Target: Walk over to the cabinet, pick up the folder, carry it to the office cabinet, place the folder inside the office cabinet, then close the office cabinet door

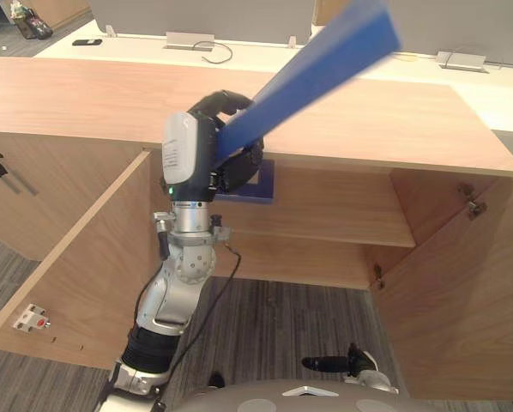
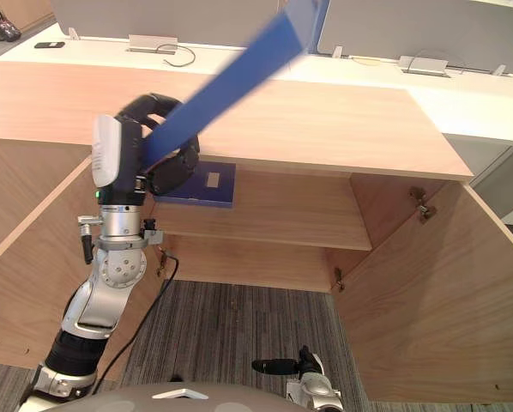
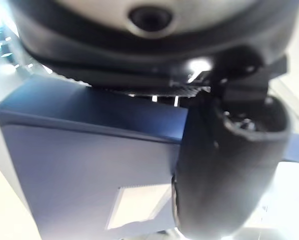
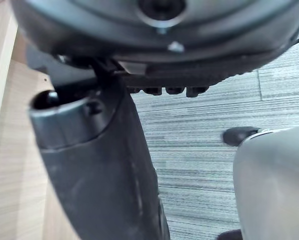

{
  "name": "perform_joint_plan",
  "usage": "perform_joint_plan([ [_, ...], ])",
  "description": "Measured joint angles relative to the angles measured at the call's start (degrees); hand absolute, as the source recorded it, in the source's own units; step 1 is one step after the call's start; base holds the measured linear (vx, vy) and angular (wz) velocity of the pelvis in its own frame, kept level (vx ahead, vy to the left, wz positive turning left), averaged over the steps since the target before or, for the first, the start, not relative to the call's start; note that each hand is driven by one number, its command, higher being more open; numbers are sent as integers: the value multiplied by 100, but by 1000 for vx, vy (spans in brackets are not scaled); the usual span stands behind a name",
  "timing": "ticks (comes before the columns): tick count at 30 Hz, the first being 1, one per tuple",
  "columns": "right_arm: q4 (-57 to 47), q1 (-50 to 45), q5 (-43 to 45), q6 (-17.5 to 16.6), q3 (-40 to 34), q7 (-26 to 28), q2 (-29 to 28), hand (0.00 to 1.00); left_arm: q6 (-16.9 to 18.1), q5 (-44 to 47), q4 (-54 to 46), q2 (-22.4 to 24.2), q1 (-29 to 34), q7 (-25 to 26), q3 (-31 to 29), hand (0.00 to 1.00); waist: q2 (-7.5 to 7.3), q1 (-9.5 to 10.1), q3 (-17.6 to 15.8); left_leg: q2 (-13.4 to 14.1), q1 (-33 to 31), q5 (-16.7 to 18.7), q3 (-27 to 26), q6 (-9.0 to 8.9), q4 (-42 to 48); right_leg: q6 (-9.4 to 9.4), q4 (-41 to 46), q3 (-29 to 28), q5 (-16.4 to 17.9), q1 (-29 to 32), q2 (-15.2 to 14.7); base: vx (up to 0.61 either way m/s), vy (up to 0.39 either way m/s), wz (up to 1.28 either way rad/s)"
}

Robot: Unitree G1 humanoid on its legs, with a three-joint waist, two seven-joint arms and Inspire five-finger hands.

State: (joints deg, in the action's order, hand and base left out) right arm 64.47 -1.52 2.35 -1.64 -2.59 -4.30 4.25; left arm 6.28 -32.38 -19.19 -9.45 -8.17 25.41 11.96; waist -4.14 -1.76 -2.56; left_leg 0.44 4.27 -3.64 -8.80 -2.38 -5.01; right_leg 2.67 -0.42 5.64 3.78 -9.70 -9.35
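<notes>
The robot's left hand (image 1: 196,146) is reaching up in front of the open office cabinet (image 1: 111,103). Its fingers and thumb (image 3: 224,170) are curling tight round the blue folder (image 1: 325,64) and holding it fast. The long blue part of the folder is sticking up on a slant, past the hand and high over the cabinet's wooden top, pointing to the robot's right. Just past the hand, a second, flat blue folder with a white label (image 2: 212,178) is sitting on the shelf (image 1: 342,215) inside the cabinet. From close up, the thumb is pressing on the held folder's blue cover right beside its own white label. The flat folder and the slanting one are two separate folders.

Both cabinet doors are standing wide open: the left door (image 1: 93,257) is swinging out toward the robot on one side, and the right door (image 1: 462,283) on the other.

The right hand (image 1: 334,364) is hanging low over the grey carpet (image 1: 274,318), well apart from the cabinet. Its fingers are looking loose and straight – it is holding nothing.

Behind the cabinet a white desk (image 1: 265,56) is standing, with a dark phone (image 1: 87,41) lying on it.
</notes>
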Motion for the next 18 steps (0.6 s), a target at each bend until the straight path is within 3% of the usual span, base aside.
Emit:
perform_joint_plan([
  [5, -1033, -436, 284, -15, 266, -8, -19, 100, 114, 877, -788, 179, 437, 36, -520, 0, 165, 5, 97, 55, -69, -31, 3, 23, -19, 12, 131, -46, -1, 142, 29, -90, -27, -2],
  [12, -2471, -715, 551, -37, 220, -135, -68, 100, 177, 2032, -1352, 390, 798, 188, -1026, 0, 314, -1, 124, 27, -143, -144, 148, 15, -21, 221, 187, 57, 108, 217, 44, -107, -27, 5],
  [15, -3411, -948, 952, -48, 78, -161, -80, 100, 591, 3452, -1585, 517, 1046, -17, -1181, 0, 413, 1, 182, 39, -181, -231, 167, -4, -19, 198, 209, 57, 136, 271, 54, -55, -14, 0],
  [18, -4087, -1025, 1416, -102, -89, -163, -162, 100, 827, 4571, -1650, 502, 1056, -338, -1369, 0, 415, 3, 190, 38, -193, -239, 161, -2, -17, 224, 165, 52, 108, 268, 54, 0, 0, 0],
])
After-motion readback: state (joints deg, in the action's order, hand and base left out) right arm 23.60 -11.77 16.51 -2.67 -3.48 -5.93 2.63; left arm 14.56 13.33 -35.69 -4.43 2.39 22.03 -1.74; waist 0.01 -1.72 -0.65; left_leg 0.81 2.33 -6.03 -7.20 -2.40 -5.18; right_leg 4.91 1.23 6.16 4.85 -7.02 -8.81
